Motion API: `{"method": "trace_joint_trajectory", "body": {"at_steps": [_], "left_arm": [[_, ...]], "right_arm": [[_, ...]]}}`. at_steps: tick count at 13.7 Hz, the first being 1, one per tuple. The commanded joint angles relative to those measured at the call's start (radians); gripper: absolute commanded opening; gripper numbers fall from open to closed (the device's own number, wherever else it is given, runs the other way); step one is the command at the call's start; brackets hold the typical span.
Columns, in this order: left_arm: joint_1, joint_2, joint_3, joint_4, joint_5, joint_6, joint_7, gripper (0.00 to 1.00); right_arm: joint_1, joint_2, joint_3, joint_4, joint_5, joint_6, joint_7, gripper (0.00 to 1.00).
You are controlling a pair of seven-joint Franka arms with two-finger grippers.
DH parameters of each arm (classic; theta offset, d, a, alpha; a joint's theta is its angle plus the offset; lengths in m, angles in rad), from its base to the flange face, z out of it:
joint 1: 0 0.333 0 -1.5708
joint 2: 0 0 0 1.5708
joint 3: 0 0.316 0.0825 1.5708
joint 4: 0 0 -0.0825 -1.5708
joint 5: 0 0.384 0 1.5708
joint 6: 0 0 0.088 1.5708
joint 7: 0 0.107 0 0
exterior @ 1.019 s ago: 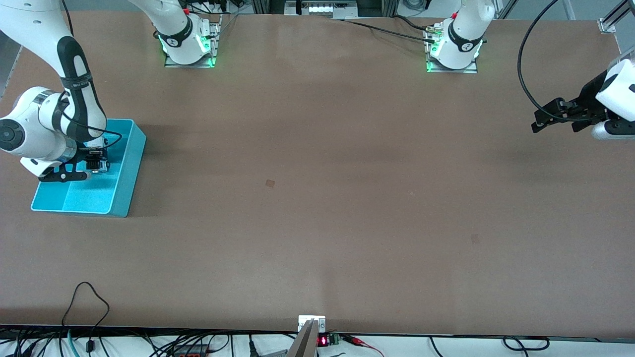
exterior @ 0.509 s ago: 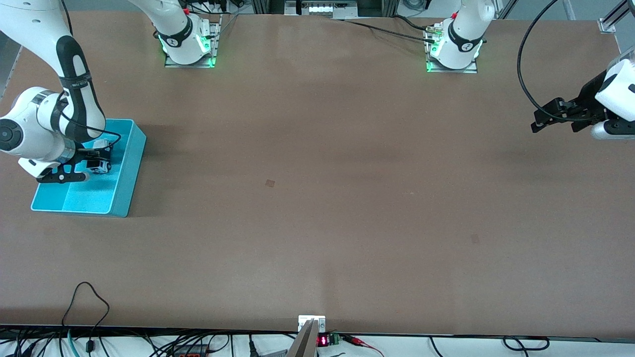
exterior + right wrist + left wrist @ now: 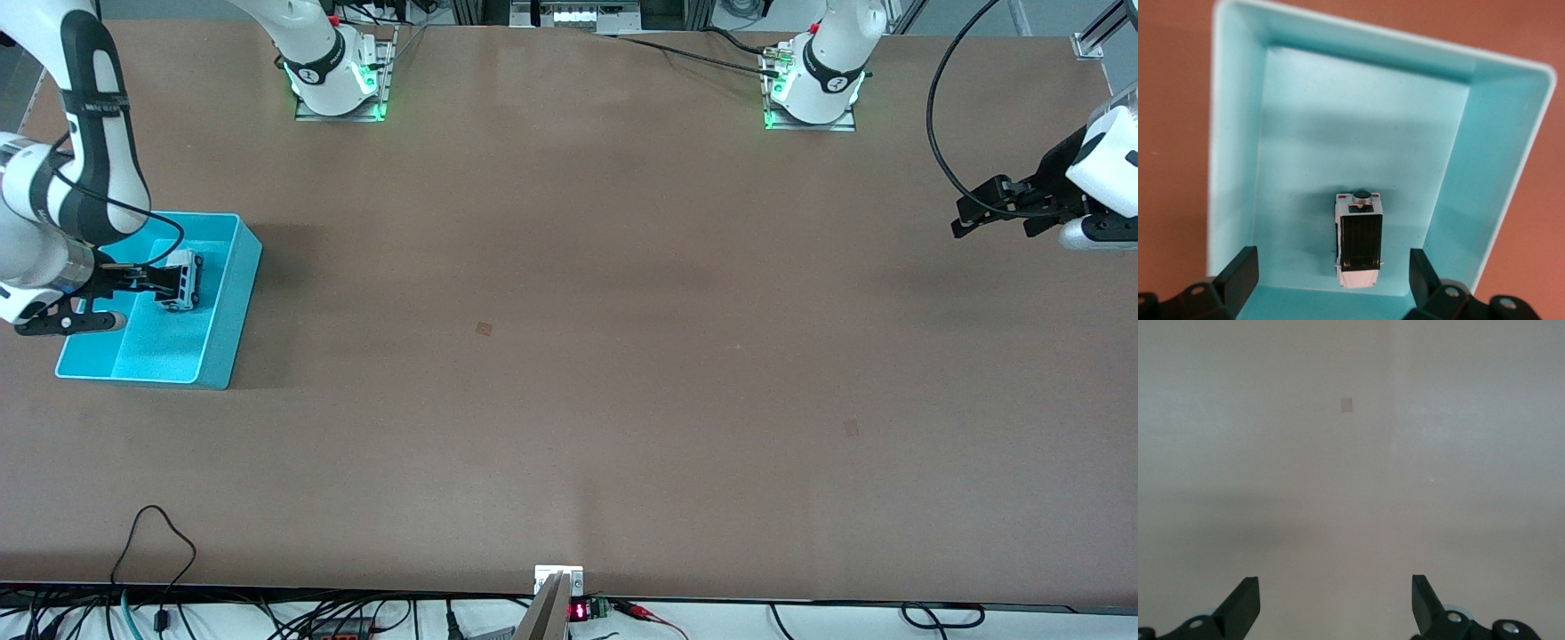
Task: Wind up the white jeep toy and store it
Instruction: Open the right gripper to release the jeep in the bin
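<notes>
The white jeep toy (image 3: 180, 279) with its black roof panel stands on the floor of the turquoise bin (image 3: 233, 329), in the half farther from the front camera. My right gripper (image 3: 149, 281) is open and empty over the bin, well above the jeep. In the right wrist view the jeep (image 3: 1360, 240) lies free between the spread fingers (image 3: 1243, 270), touching neither, inside the bin (image 3: 1498, 167). My left gripper (image 3: 960, 218) waits open and empty above the table at the left arm's end. The left wrist view shows it (image 3: 1335, 600) over bare tabletop.
The bin stands at the right arm's end of the brown table. Two small darker patches mark the tabletop (image 3: 484, 328) (image 3: 851, 428). Cables and a small metal stand (image 3: 558, 587) sit along the table's front edge.
My right gripper has opened and let go of the jeep, then lifted and pulled back toward the right arm's end. The jeep now rests in the bin. The left arm has not moved.
</notes>
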Motion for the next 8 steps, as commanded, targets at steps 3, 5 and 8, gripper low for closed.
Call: {"method": "trace_joint_trajectory", "body": {"at_steps": [3,5,8], "left_arm": [[-0.053,-0.005,0.027,0.005,0.03,-0.003,0.007,1.0],[-0.053,-0.005,0.031,0.007,0.03,-0.002,0.007,1.0],[-0.046,-0.008,0.021,0.007,0.032,-0.002,0.007,1.0]], "right_arm": [[-0.001,-0.174,0.094,0.078,-0.006,-0.189,-0.009,1.0],[-0.003,-0.185,0.151,0.209,-0.008,-0.359,-0.001,1.0],[-0.003,-0.187,0.207,0.375,-0.005,-0.57,-0.001,1.0]]}}
